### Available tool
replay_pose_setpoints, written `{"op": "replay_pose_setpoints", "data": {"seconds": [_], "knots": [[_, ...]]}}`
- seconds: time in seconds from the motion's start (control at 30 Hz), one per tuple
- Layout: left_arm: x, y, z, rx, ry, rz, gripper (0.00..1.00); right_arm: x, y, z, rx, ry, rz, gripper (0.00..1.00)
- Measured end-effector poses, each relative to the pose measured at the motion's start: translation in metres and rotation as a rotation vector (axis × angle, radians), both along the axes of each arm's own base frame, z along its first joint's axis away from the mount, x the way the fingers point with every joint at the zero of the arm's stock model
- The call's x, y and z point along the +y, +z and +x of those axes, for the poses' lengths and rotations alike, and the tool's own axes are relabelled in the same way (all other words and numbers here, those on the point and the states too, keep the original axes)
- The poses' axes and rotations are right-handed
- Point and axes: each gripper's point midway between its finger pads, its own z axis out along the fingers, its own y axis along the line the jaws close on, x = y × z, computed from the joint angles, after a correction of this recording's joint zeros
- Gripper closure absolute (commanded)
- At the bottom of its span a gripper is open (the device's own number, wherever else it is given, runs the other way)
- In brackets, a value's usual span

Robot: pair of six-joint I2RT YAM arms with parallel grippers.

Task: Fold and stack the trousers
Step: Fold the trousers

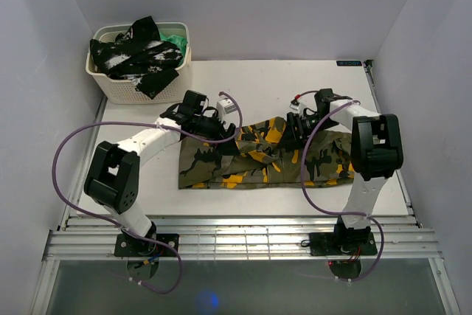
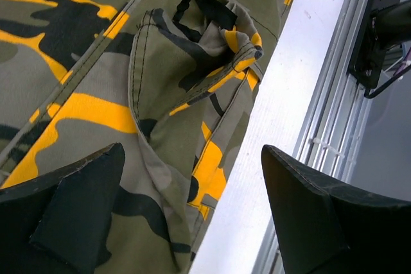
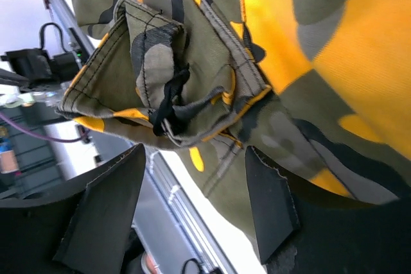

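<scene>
The camouflage trousers [image 1: 258,158] lie in a long folded strip across the middle of the table, olive, black and yellow-orange. My left gripper [image 1: 218,129] hovers over their upper left part. In the left wrist view it [image 2: 192,222] is open wide above the cloth's edge [image 2: 160,94], one finger [image 2: 70,210] over the fabric and the other over the table rim. My right gripper [image 1: 296,129] is above the strip's right half. In the right wrist view it [image 3: 192,203] stands open with nothing between its fingers [image 3: 270,203], just off a bunched waistband corner [image 3: 160,88].
A cream basket [image 1: 103,82] at the back left holds a black-and-white garment [image 1: 136,53] and a green cloth [image 1: 175,39]. Metal rails [image 1: 243,237] run along the table's near edge. Grey walls close in the left, back and right sides.
</scene>
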Motion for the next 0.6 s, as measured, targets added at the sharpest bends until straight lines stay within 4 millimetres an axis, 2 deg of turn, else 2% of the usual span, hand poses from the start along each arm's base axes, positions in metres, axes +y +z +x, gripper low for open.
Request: {"op": "replay_pose_setpoints", "data": {"seconds": [0.13, 0.23, 0.4, 0.47, 0.6], "knots": [[-0.007, -0.012, 0.004, -0.018, -0.044, -0.031, 0.02, 0.012, -0.007, -0.006, 0.054, 0.003, 0.011, 0.36], [-0.013, -0.028, 0.009, -0.015, -0.062, -0.042, 0.02, 0.019, -0.011, -0.008, 0.073, 0.011, 0.02, 0.41], [-0.023, -0.055, 0.006, 0.013, -0.101, -0.034, 0.02, 0.023, -0.024, -0.011, 0.126, 0.01, 0.015, 0.54], [-0.028, -0.059, 0.0, 0.026, -0.129, -0.039, 0.09, 0.023, -0.026, -0.011, 0.137, 0.008, 0.014, 0.59], [-0.04, -0.054, -0.015, 0.031, -0.193, -0.075, 0.25, 0.024, -0.024, -0.008, 0.131, 0.005, 0.015, 0.68]]}}
